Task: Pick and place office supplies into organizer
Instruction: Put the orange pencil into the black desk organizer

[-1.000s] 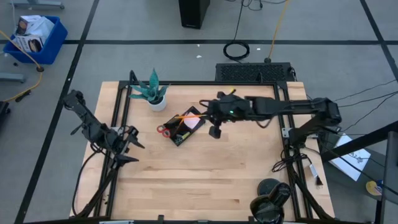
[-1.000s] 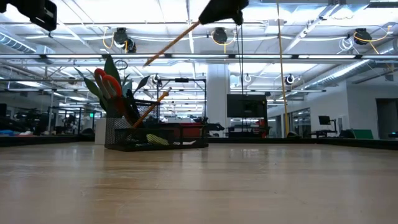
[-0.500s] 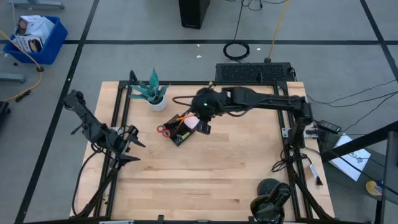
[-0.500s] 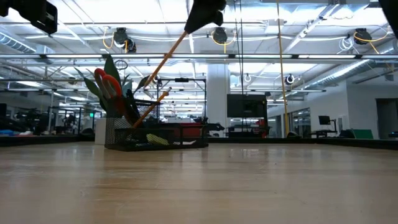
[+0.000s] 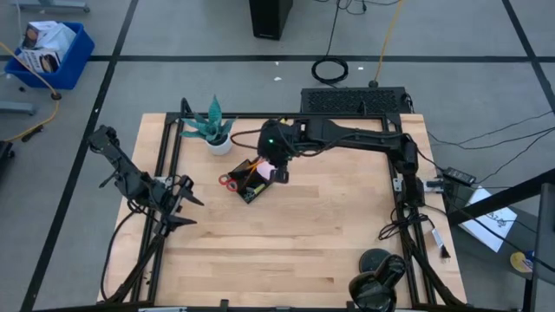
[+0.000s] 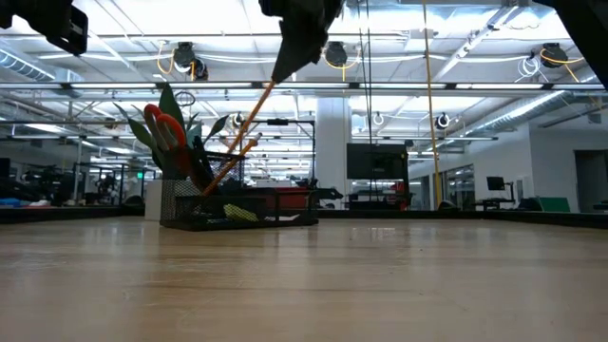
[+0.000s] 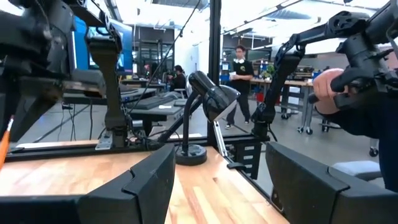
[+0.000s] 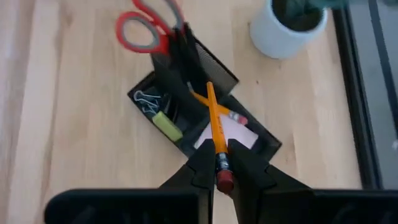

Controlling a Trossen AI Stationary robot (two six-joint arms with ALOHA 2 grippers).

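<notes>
**Q:** Where is the right tool, and what is it doing?

**A:** The right tool point(image 8: 219, 163) hangs above the black organizer point(image 5: 252, 179) near the back of the wooden surface point(image 5: 286, 243). It is clenched on an orange pencil point(image 8: 214, 135), gripping it near the eraser end. The pencil slants down with its tip over the organizer; in the low view the pencil point(image 6: 249, 114) runs from the right tool point(image 6: 296, 43) down toward the standing supplies.

**Q:** What is already in the organizer?

**A:** Red-handled scissors point(image 8: 146, 30) stand at one end, handles up. Another orange pencil point(image 8: 216, 109) lies across the middle. A pink sticky-note pad point(image 8: 229, 132) sits in one compartment, a yellow-green piece point(image 8: 163, 124) in another, with a small clip point(image 8: 145, 99) beside it.

**Q:** What else is on the surface?

**A:** A potted green plant point(image 5: 212, 126) in a white pot stands just beyond the organizer, toward the back left corner.

**Q:** And the left arm?

**A:** It waits at the left edge of the surface, well apart from the organizer. Its left tool point(image 7: 214, 180) is released, fingers spread wide, holding nothing. People stand in the room far beyond it.
</notes>
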